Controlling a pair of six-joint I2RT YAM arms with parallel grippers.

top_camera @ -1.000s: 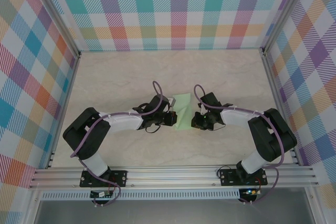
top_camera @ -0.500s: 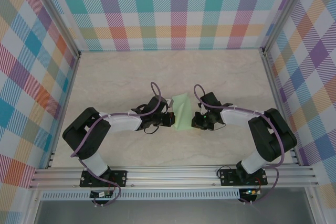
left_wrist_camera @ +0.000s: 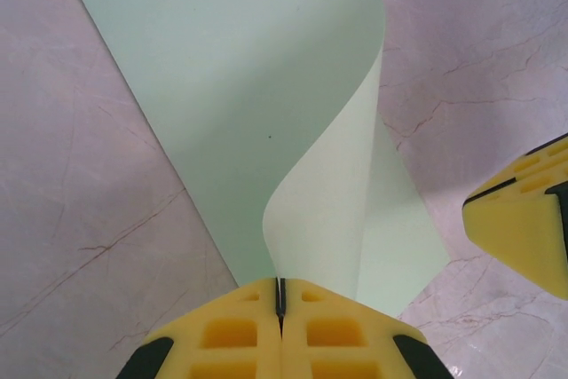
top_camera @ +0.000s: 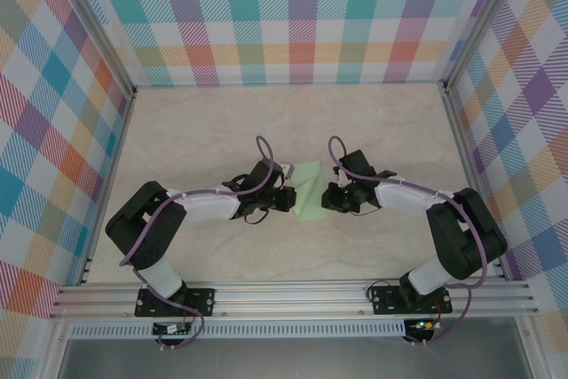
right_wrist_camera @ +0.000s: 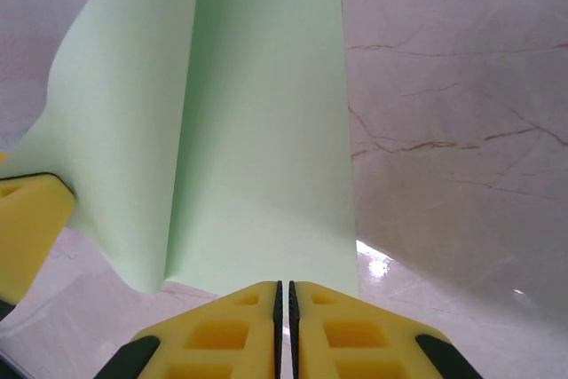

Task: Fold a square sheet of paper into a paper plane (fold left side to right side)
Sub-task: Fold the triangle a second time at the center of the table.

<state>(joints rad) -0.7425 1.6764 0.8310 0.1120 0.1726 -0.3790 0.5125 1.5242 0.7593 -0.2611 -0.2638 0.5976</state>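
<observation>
Only my left end effector (left_wrist_camera: 280, 306), not my right end effector (right_wrist_camera: 284, 297), is clamping the thin pale mint-green square sheet of paper (top_camera: 308, 191).

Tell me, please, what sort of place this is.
Most likely a robot test cell or lab bench: a marble-look table boxed in by plaid panels on aluminium framing, with a left arm and right arm bolted at its edge, working a square sheet of paper.
</observation>
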